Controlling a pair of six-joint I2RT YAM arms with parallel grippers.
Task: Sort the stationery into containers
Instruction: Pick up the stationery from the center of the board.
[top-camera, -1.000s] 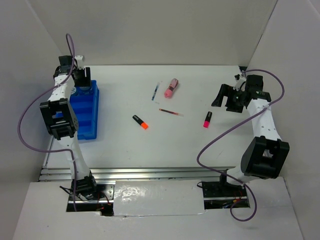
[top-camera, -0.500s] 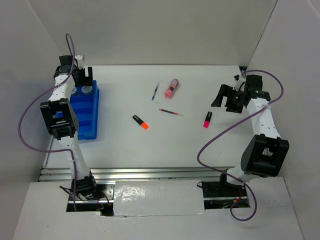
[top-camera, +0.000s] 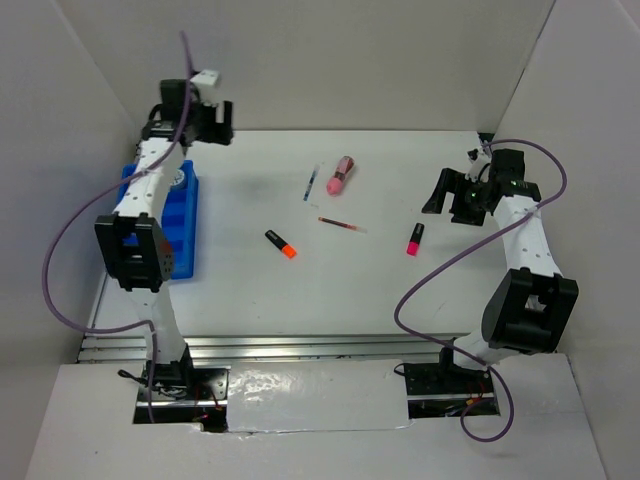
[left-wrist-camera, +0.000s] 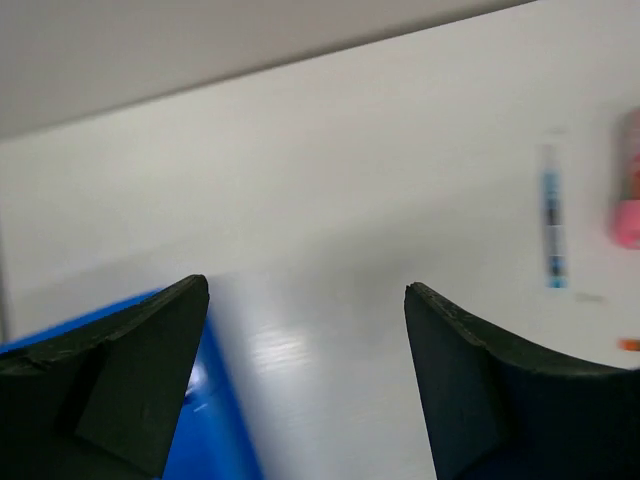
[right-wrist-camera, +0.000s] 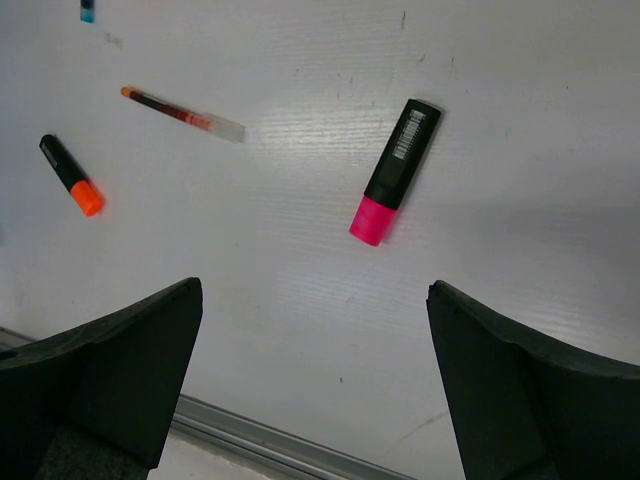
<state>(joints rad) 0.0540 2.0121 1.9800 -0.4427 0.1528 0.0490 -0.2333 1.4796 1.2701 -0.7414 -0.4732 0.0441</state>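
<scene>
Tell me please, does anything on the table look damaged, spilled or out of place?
Nothing is damaged or spilled. Only unsorted items lie loose outside the blue tray: orange highlighter, pink highlighter, pink marker, blue pen, red pen.

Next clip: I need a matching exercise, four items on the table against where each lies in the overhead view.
1. black-and-orange highlighter
2. black-and-pink highlighter
3. chunky pink marker
4. bright blue divided plastic tray

A. at the left edge of the white table
B. furthest right
C. just right of the thin blue pen
D. near the centre, left of the thin red pen

Pairs: 1-D, 2-B, 3-C, 4-A
</scene>
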